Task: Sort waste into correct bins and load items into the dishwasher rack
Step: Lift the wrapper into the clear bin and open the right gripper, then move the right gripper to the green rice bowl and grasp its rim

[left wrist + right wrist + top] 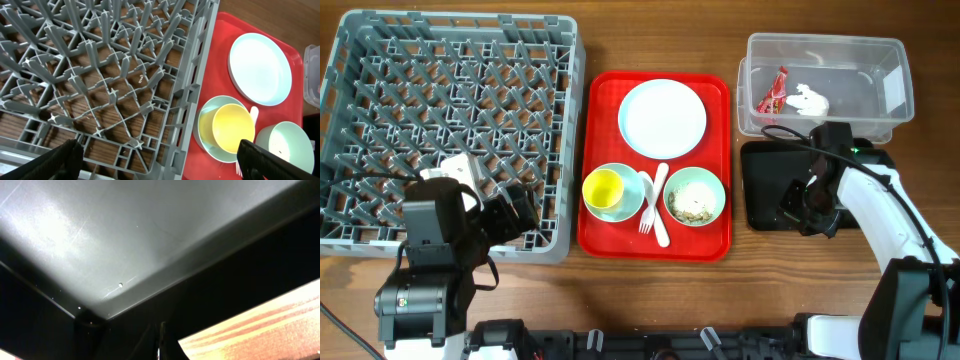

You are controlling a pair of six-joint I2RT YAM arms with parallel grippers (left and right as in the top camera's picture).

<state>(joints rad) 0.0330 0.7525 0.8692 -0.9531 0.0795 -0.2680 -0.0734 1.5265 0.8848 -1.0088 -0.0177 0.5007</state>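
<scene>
1. Rack (450, 110): grey, square, with a pegged floor. It stands on the left of the table (760, 290) and holds no dishes.
2. Red tray (605, 232): just right of the rack, carrying all the dishes.
3. Clear tub (895, 62): far right, at the back.
4. Black tray (760, 190): directly in front of the tub.
5. Left gripper (160, 162): over the rack's near right corner, its fingers spread wide with nothing between them.
6. Right gripper (802, 200): low over the black tray. Its camera shows the tray's inner wall and a strip of the table; the jaws are shut.
7. Plate (662, 118): white, at the back of the red tray.
8. Left bowl (633, 203): light blue, front left of the red tray.
9. Right bowl (719, 195): light blue, front right of the red tray.
10. Cup (602, 187): yellow, upright inside the left bowl.
11. Spoon (662, 222) and fork (646, 212): white, side by side between the bowls.
12. Wrapper (775, 92): red and white, in the clear tub.
13. Tissue (810, 100): white, beside the wrapper in the tub.
14. Food scraps (693, 204): pale grains in the right bowl.
</scene>
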